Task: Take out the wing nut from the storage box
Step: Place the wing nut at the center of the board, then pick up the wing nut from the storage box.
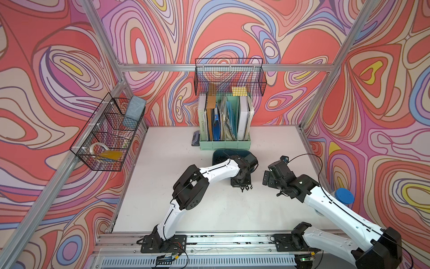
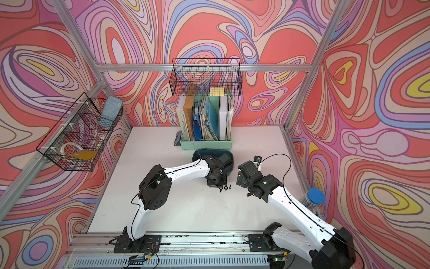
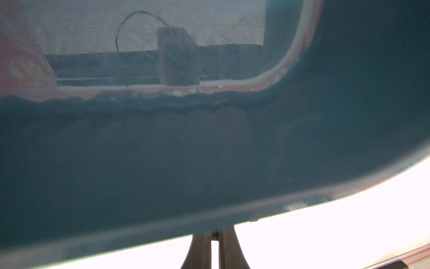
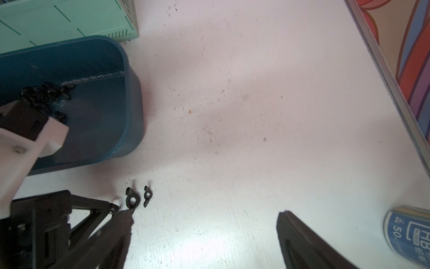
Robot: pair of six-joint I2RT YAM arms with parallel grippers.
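- At the right edge of both top views, a blue-capped tube (image 1: 344,196) stands on the white table (image 1: 209,209). The right wrist view shows its blue label, where we read "HB" and "50". The smaller print is too blurred for us.
- Right of centre, the right gripper (image 4: 206,213) hangs over bare table with its jaws spread fully wide and nothing between them.
- Just below the frame's centre, two black wing nuts (image 1: 247,188) lie loose in a short row on the table, outside the storage box (image 1: 218,154).
- The left gripper (image 3: 215,237) points down right beside that row. Its fingers (image 3: 202,251) stand almost together with only a thin slit of light between them. A third wing nut is at their tips, but we cannot tell whether they pinch it.
- The dark teal storage box sits at the centre, just behind the left gripper, with a heap of wing nuts (image 4: 44,92) against one inner wall.
- Directly behind it stands a mint-green file holder (image 1: 224,144), and one binder spine (image 1: 203,127) reads "WORKSPACE".
- Above that, a black wire basket (image 1: 230,76) on the back wall holds a yellow note block (image 1: 239,91).
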